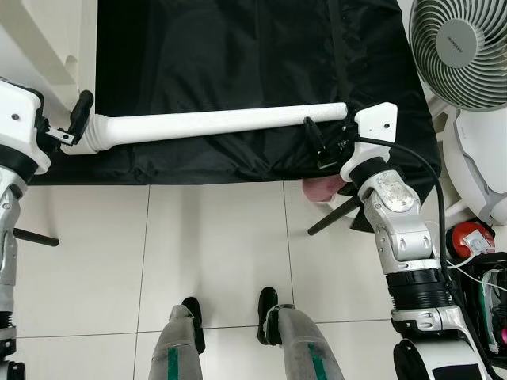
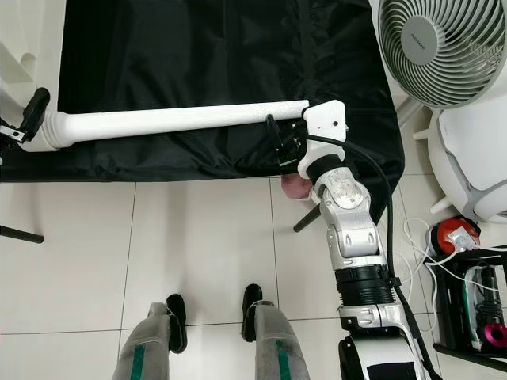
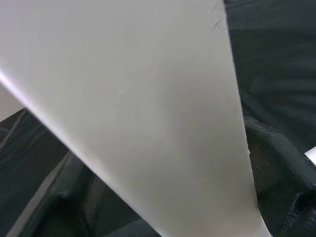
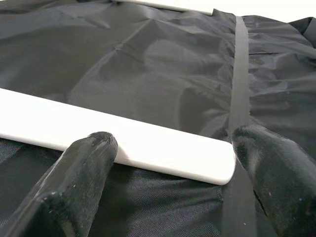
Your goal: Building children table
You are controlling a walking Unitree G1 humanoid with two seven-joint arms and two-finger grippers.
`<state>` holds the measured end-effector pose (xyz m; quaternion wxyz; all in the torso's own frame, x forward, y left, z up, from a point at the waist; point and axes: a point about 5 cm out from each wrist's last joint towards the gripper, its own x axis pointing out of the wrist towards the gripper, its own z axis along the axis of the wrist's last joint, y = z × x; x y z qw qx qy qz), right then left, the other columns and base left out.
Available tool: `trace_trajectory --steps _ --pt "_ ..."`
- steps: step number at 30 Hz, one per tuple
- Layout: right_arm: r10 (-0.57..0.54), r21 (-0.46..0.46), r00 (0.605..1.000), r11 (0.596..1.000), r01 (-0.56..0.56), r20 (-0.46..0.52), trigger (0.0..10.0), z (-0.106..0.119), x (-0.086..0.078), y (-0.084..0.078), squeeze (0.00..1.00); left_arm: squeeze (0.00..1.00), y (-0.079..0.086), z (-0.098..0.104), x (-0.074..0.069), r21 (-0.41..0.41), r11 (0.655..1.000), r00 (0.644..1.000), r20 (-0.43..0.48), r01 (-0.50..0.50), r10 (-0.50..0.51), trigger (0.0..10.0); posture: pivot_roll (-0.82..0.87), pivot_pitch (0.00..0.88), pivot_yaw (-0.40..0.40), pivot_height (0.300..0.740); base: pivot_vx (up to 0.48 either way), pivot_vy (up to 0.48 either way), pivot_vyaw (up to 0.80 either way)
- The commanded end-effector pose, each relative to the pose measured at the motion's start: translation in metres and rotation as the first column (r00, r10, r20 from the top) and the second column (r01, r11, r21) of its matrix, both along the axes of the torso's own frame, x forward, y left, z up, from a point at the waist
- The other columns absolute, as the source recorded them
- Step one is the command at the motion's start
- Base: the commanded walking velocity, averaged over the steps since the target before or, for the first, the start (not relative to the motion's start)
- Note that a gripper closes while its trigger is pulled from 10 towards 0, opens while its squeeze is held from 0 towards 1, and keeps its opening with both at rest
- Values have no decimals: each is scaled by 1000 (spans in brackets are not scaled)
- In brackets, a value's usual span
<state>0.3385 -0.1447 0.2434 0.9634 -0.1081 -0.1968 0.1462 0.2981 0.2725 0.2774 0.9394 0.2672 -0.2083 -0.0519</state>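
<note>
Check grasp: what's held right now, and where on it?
A long white table leg, held level above the black fabric. The left tool grips its flared thick end; the right tool sits at the narrow end, fingers apart.

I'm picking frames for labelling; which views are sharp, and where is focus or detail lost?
Left eye view: evenly lit, sharp on the white table leg. Left wrist view: the leg is a close, soft-focus white mass. Right wrist view: black cloth crisp, right gripper fingers blurred.

Table leg (image 1: 214, 123) lies across cloth (image 1: 238, 63); fan (image 1: 463, 47) to rt.
</note>
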Motion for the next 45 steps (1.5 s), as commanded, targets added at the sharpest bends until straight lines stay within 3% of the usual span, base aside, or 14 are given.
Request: trace_trajectory --steps 1,8,10,14,15,18,22,24,27,32,35,38,39,45 --pt "22 6 1000 1000 -22 -7 10000 -3 0 4 0 0 3 1 -1 60 995 997 -8 -76 76 10000 -7 381 -11 740 0 0 0" --pt "18 12 1000 1000 -18 -1 10000 -2 -1 3 0 0 15 4 12 -15 987 987 4 -161 162 10000 -14 380 -6 740 0 0 0" --pt "15 15 1000 1000 -15 0 10000 -2 -1 3 0 0 30 3 24 -115 962 968 -3 -249 250 10000 -21 379 -3 740 0 0 0" --pt "15 16 1000 1000 -15 2 10000 -2 -1 2 0 0 36 3 27 -151 949 960 -5 -278 280 10000 -21 379 -3 740 0 0 0" --pt "15 17 1000 1000 -15 3 10000 -2 -1 2 0 0 41 4 31 -198 935 954 -8 -294 299 10000 -28 382 -5 740 0 0 0" --pt "15 19 1000 1000 -15 7 10000 -1 -3 1 0 0 59 11 38 -199 915 935 -14 -351 356 10000 -37 383 -2 740 0 0 0" --pt "15 19 1000 1000 -15 8 10000 -1 -3 0 0 0 66 14 40 -184 909 926 -18 -374 377 10000 -37 383 -2 740 0 0 0" --pt "13 17 1000 1000 -13 7 10000 -2 -5 -2 0 0 80 16 36 -112 910 917 -30 -399 398 10000 -39 391 1 740 0 0 0" --pt "12 16 1000 1000 -12 6 10000 -2 -6 -3 0 0 89 16 32 -78 908 911 -48 -412 410 10000 -37 397 4 740 0 0 0" --pt "15 15 1000 1000 -15 6 10000 -3 -7 -3 0 0 86 23 31 -88 936 940 -41 -340 338 10000 -33 405 8 740 0 0 0" --pt "19 15 1000 1000 -19 3 10000 -4 -7 -3 0 0 65 25 30 -128 980 989 -18 -149 148 10000 -28 409 4 740 0 0 0" --pt "20 14 1000 1000 -20 2 10000 -4 -7 -3 0 0 62 23 30 -173 980 995 -18 -98 97 10000 -28 409 4 740 0 0 0" --pt "23 13 1000 1000 -23 1 10000 -4 -7 -2 0 1000 61 21 31 -186 980 998 -11 -66 65 10000 -25 413 -1 740 0 0 0" --pt "32 7 999 999 -32 1 10000 -3 -7 -2 0 1000 60 17 27 -218 976 999 -15 26 -30 10000 -30 418 -3 740 0 0 0"
